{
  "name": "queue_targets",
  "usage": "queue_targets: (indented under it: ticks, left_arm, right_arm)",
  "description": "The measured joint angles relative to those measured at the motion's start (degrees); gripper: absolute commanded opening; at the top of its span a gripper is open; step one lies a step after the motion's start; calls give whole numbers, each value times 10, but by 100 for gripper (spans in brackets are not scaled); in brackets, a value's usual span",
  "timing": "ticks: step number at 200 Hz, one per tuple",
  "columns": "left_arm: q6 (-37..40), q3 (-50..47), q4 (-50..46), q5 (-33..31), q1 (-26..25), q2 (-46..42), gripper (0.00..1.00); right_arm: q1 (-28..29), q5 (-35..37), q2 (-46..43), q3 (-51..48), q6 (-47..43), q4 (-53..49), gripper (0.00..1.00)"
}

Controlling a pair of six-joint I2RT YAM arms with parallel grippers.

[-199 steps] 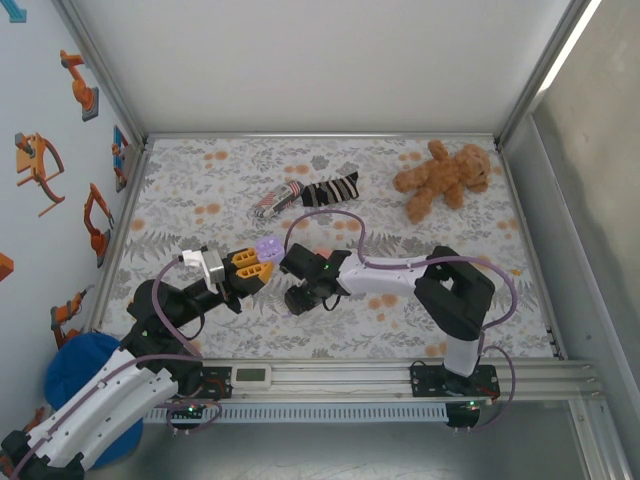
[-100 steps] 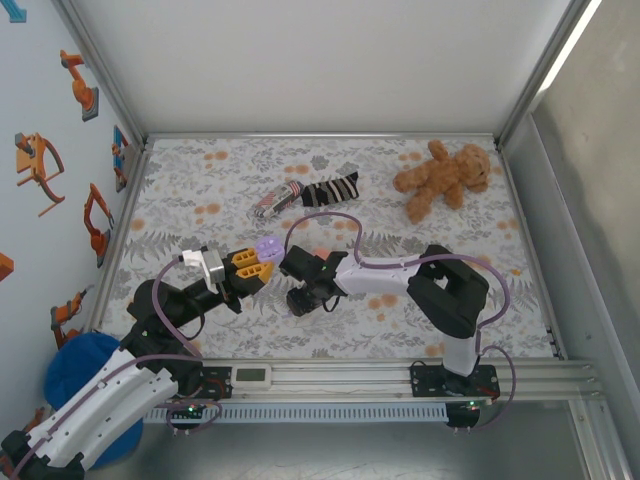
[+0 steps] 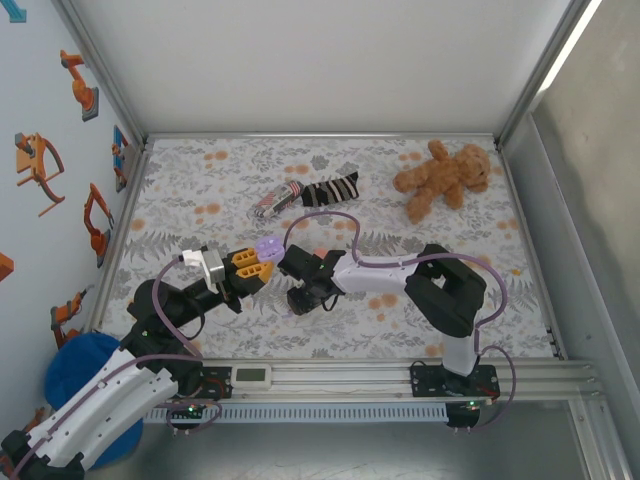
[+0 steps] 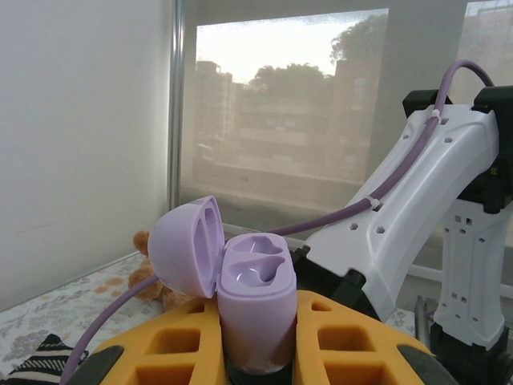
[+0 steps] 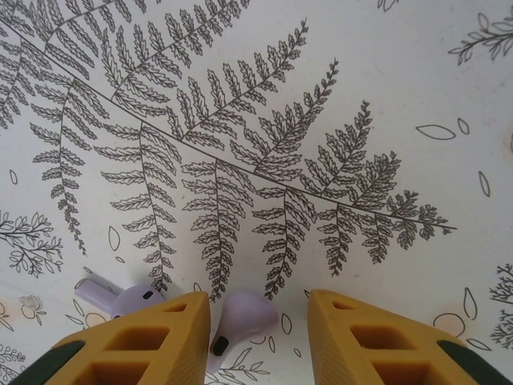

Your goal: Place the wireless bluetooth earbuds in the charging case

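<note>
Overhead feed is bright and even for me, with only soft, short shadows on the patterned cloth (image 3: 200,190). A light strip (image 3: 572,45) flares white in the upper right corner. On the left wrist feed I'm looking straight into a window (image 4: 280,104). It's hazy and washed out, the buildings beyond are blurred, and the purple case (image 4: 256,293) is sharp but backlit. The right wrist feed has flat light and a crisp fern print, while the purple earbuds (image 5: 244,313) go slightly soft at the bottom edge.

The right arm (image 3: 445,290) has shifted slightly leftward, right gripper (image 3: 299,299) staying nearly in place.
</note>
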Motion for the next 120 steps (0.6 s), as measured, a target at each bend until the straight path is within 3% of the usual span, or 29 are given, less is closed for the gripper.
queue_targets:
  ticks: [18,120]
  left_arm:
    - [0,0,0,0,0,0,0]
    - [1,-2,0,-2,0,0,0]
  right_arm:
    - [0,0,0,0,-2,0,31]
    - [2,2,6,10,-3,-9,32]
